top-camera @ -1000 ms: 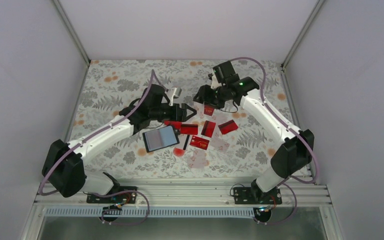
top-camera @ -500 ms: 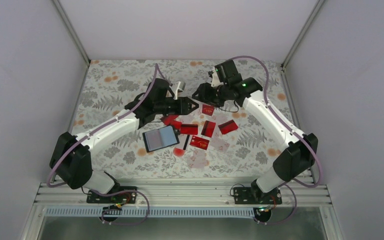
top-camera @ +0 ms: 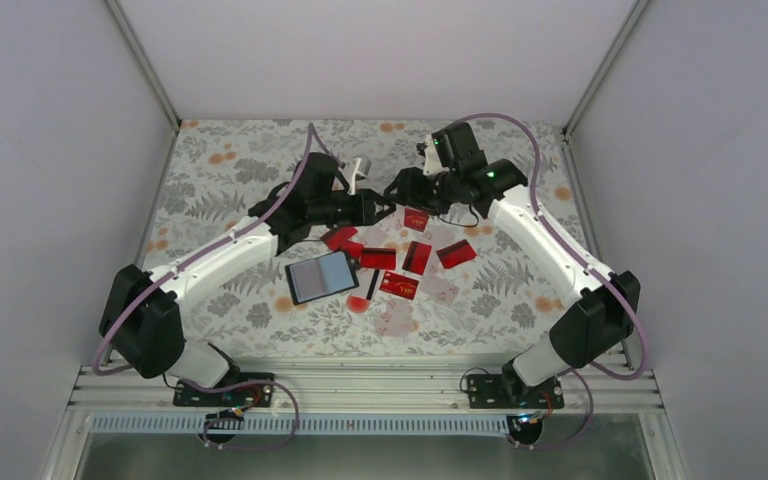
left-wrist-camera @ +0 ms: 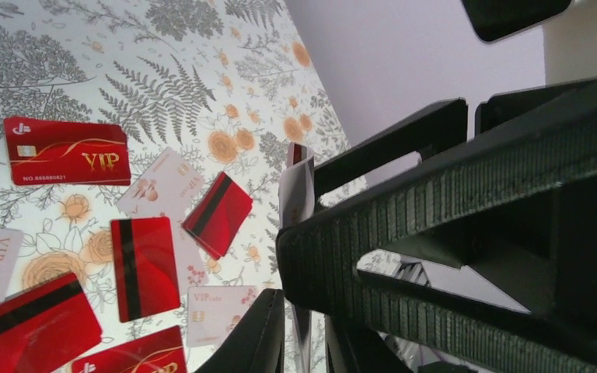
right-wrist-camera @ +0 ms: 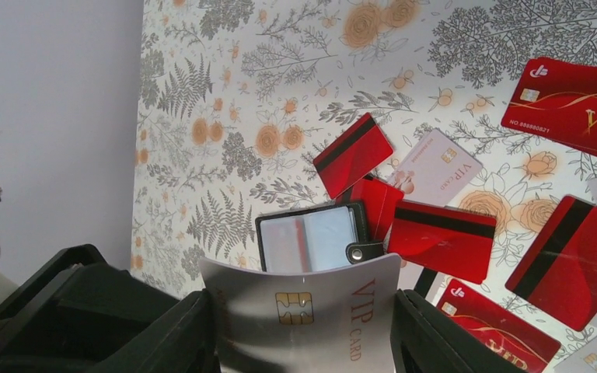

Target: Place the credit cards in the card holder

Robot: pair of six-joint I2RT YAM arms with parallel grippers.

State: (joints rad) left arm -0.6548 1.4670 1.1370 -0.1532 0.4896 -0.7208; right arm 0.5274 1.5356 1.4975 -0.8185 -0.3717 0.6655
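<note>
My right gripper (right-wrist-camera: pixel 305 326) is shut on a silver-white VIP card (right-wrist-camera: pixel 342 295), holding it by its two long edges so that it bows. It hangs above the table's back middle (top-camera: pixel 392 195). My left gripper (top-camera: pixel 376 208) meets it nose to nose. In the left wrist view the card (left-wrist-camera: pixel 295 186) stands edge-on between the left gripper (left-wrist-camera: pixel 305 330) jaws, which have closed in on its free edge. Several red credit cards (top-camera: pixel 417 257) lie flat below. The open black card holder (top-camera: pixel 321 276) lies to their left, also in the right wrist view (right-wrist-camera: pixel 319 237).
Pale cards (top-camera: pixel 440 288) lie among the red ones on the floral cloth. A red round spot (top-camera: pixel 358 305) sits near the holder's front corner. White walls and metal posts (top-camera: pixel 143 62) enclose the table.
My left arm swung up and right from over the cards to the right gripper, and its jaws closed from wide to a narrow slot around the card. The right gripper barely shifted.
</note>
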